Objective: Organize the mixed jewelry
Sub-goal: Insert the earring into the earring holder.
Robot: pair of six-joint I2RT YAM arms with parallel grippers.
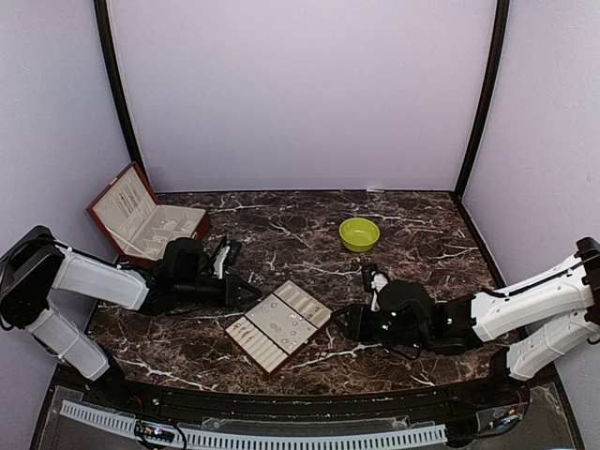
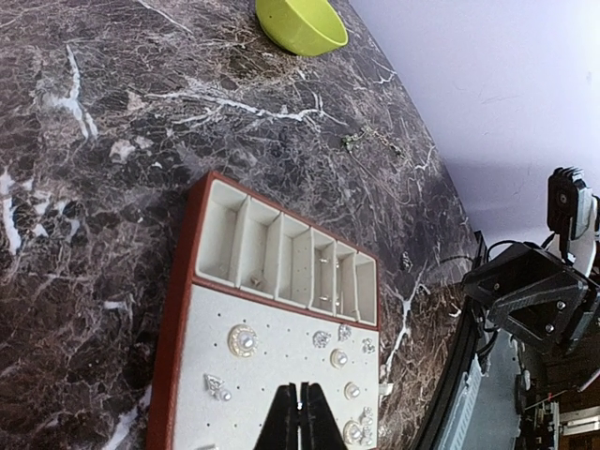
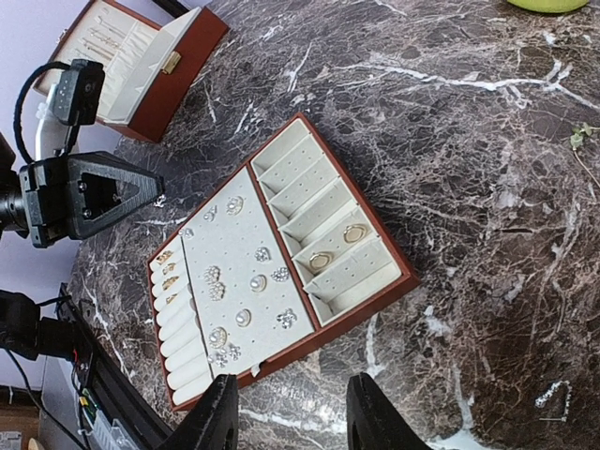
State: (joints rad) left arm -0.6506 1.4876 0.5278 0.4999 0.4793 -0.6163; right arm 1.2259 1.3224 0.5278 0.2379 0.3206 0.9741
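The cream tray with a reddish rim lies between both arms. Its flat panel holds several pearl and crystal studs, the roll slots hold gold rings, and one long slot holds two gold earrings. My left gripper is shut and hovers over the stud panel; a tiny pale glint shows in the seam between its tips. My right gripper stands open just off the tray's near edge, over bare marble, with nothing between its fingers. A loose chain-like piece lies on the table.
A lime-green bowl sits at the back right of the marble table. An open reddish-brown box with a cream lining stands at the back left. The right arm's wrist is just beyond the tray.
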